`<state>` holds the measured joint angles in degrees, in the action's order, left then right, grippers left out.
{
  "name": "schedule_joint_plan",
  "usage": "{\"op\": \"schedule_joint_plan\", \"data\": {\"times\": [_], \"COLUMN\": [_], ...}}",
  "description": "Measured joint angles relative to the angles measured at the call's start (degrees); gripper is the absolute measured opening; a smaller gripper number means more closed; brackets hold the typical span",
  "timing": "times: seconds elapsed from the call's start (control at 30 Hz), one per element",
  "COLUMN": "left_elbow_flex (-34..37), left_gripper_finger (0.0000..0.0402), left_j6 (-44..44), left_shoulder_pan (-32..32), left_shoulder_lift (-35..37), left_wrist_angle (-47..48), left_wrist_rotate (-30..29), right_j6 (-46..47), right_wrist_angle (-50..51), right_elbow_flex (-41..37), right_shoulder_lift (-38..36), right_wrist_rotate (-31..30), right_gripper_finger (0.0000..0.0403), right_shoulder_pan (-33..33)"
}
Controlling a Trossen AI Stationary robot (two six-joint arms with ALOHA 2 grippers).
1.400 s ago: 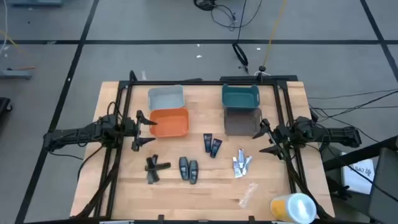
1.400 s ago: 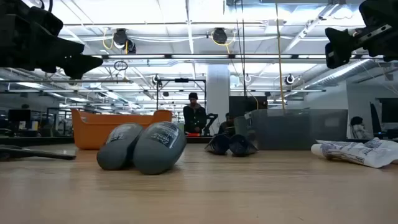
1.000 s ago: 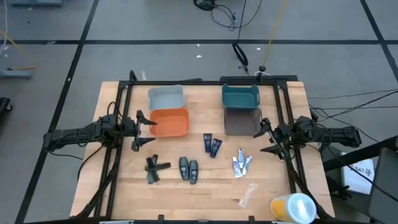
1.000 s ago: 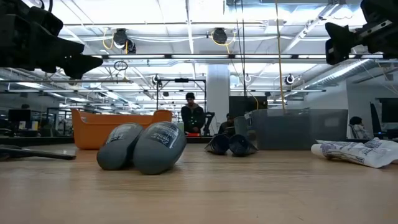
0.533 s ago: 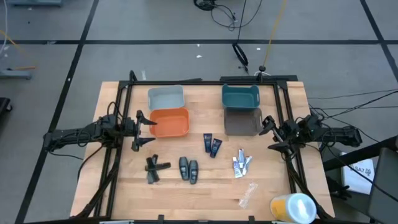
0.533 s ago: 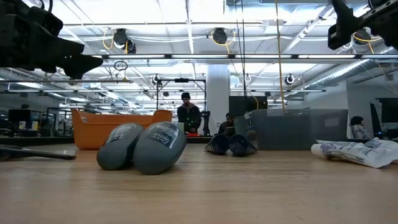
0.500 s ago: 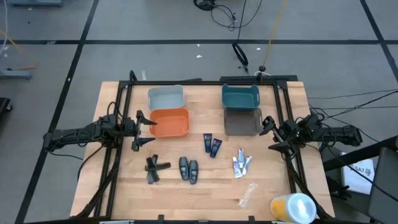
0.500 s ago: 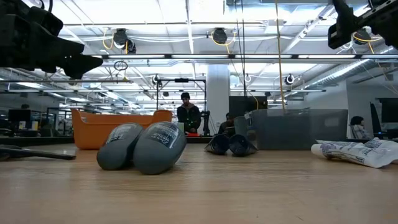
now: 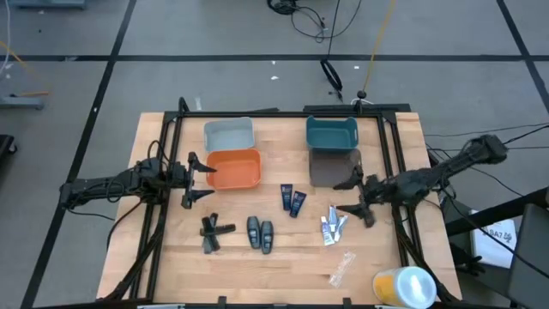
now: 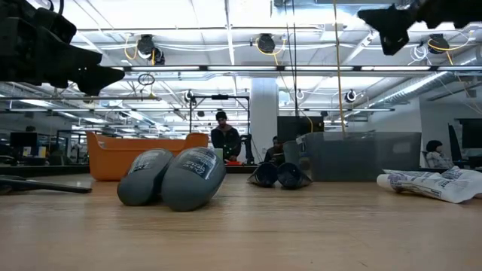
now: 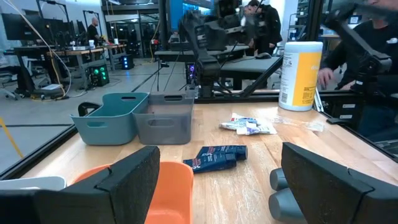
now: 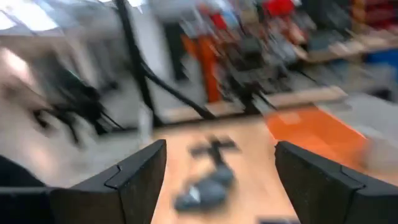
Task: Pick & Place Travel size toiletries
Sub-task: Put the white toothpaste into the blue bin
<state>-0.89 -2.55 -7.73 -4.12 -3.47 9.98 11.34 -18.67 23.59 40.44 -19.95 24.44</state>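
Observation:
The toiletries lie on the wooden table in groups: silvery-white tubes (image 9: 333, 225), dark blue tubes (image 9: 292, 200), dark grey oval pieces (image 9: 260, 233) and thin black stick pieces (image 9: 213, 232). My right gripper (image 9: 348, 197) hangs open above the table, just right of the silvery-white tubes and in front of the dark grey bin (image 9: 334, 167). Its wrist view is blurred but shows the oval pieces (image 12: 202, 190) between the spread fingers. My left gripper (image 9: 199, 178) waits open at the left, beside the orange bin (image 9: 233, 168). Its wrist view shows the blue tubes (image 11: 214, 157) ahead.
A light grey bin (image 9: 229, 134) and a teal bin (image 9: 331, 132) stand at the back. A clear crinkled wrapper (image 9: 342, 268) and a big yellow-and-white cylinder (image 9: 405, 286) lie at the near right. Black frame rails (image 9: 396, 172) run along both sides.
My right gripper has swung from the table's right edge toward its middle and risen. It has turned toward the near side and now stands beside the silvery-white tubes, still open. The toiletries have not moved.

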Motion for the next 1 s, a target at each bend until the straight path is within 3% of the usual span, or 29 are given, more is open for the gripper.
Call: {"op": "schedule_joint_plan", "data": {"times": [0.1, 0.2, 0.3, 0.43, 0.7, 0.83, 1.0], "left_elbow_flex": [0.02, 0.02, 0.02, 0.02, 0.02, 0.02, 0.02], "left_gripper_finger": [0.0328, 0.0328, 0.0328, 0.0328, 0.0328, 0.0328, 0.0328], "left_j6": [0.0, 0.0, 0.0, 0.0, 0.0, 0.0, 0.0], "left_shoulder_pan": [-0.02, -0.02, 0.0, -0.02, 0.0, -0.02, -0.02], "left_shoulder_lift": [0.0, 0.0, 0.0, 0.0, 0.0, 0.0, 0.0], "left_wrist_angle": [-0.04, -0.06, -0.08, -0.08, -0.11, -0.13, -0.13], "left_wrist_rotate": [-0.02, -0.01, 0.0, 0.0, 0.0, 0.0, -0.01], "right_j6": [2.75, 12.09, 23.25, 38.41, 73.06, 83.02, 90.74], "right_wrist_angle": [14.11, 30.67, 45.61, 60.9, 78.64, 88.01, 91.17], "right_elbow_flex": [12.2, 26.55, 38.98, 49.98, 51.0, 50.98, 50.98], "right_shoulder_lift": [10.97, 21.25, 30.82, 39.86, 49.64, 52.33, 54.64], "right_wrist_rotate": [-9.43, -13.58, -14.03, -9.0, 2.66, 3.86, 3.14], "right_gripper_finger": [0.029, 0.029, 0.029, 0.029, 0.029, 0.029, 0.029], "right_shoulder_pan": [4.55, 7.31, 8.06, 7.92, 8.38, 10.03, 12.28]}}
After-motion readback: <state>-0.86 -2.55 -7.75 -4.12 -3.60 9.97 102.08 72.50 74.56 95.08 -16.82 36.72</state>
